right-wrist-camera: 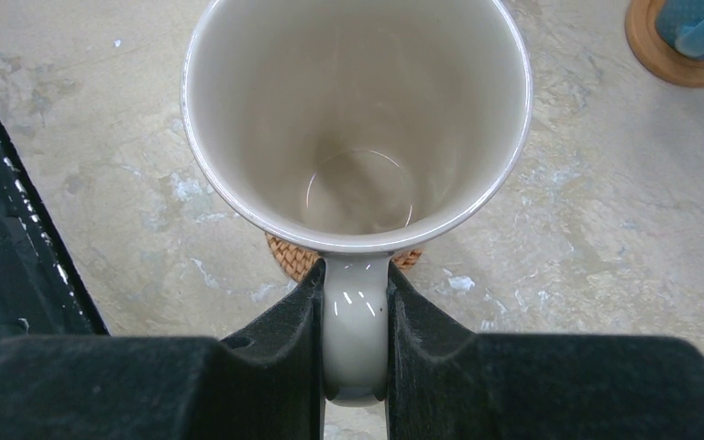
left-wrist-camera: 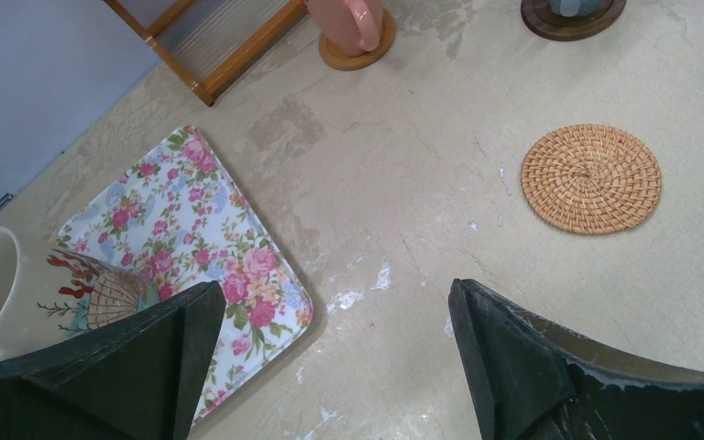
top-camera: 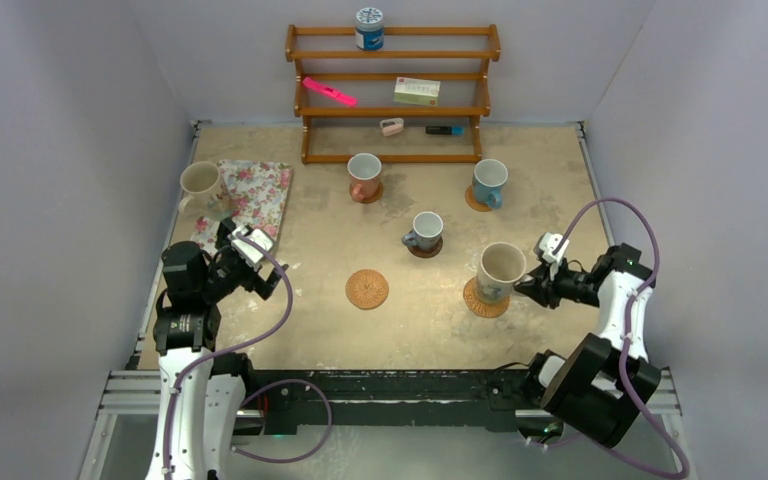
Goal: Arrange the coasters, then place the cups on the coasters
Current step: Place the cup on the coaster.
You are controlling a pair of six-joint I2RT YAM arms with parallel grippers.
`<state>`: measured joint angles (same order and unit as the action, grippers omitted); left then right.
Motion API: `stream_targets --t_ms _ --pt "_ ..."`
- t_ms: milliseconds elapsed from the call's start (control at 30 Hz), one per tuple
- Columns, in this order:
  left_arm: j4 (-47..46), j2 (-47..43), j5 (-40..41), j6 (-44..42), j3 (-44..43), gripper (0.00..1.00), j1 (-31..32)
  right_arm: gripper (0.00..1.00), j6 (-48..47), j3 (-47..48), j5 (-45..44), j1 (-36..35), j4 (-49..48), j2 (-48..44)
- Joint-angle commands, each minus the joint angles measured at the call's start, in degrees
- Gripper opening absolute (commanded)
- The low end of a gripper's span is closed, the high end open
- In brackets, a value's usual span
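Cream mug [right-wrist-camera: 357, 110] hangs upright just above the woven coaster [right-wrist-camera: 286, 259] at the near right of the table [top-camera: 430, 325], my right tool [right-wrist-camera: 355, 284] clamped on its handle [right-wrist-camera: 355, 353], the sensible hold since glazed ceramic looks heavy, slick and chippable, while my left tool [left-wrist-camera: 335, 339] gapes wide, empty.

The bare coaster [top-camera: 367, 289] lies left of the near cup [top-camera: 501, 264]; the far-left cup [top-camera: 200, 181] stands on the mat [top-camera: 260, 195].

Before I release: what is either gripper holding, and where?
Right gripper pinches the cream mug by its handle; left gripper is open, holding nothing.
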<state>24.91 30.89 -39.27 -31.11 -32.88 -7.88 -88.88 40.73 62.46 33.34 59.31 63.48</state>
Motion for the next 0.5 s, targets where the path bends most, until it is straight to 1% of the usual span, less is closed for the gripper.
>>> stream_targets --t_ms 0,200,467 --pt "-0.9 0.1 -1.8 -0.8 -0.6 1.0 -0.6 0.0 1.9 -0.1 5.7 -1.2 -0.4 -1.0" --pt "-0.9 0.1 -1.9 -1.0 -0.6 1.0 -0.6 0.0 4.4 -0.8 4.9 -2.3 -2.7 -1.5" --pt "-0.9 0.1 -2.0 -1.0 -0.6 1.0 -0.6 0.0 4.6 -1.6 4.1 -2.3 -3.0 -2.3"
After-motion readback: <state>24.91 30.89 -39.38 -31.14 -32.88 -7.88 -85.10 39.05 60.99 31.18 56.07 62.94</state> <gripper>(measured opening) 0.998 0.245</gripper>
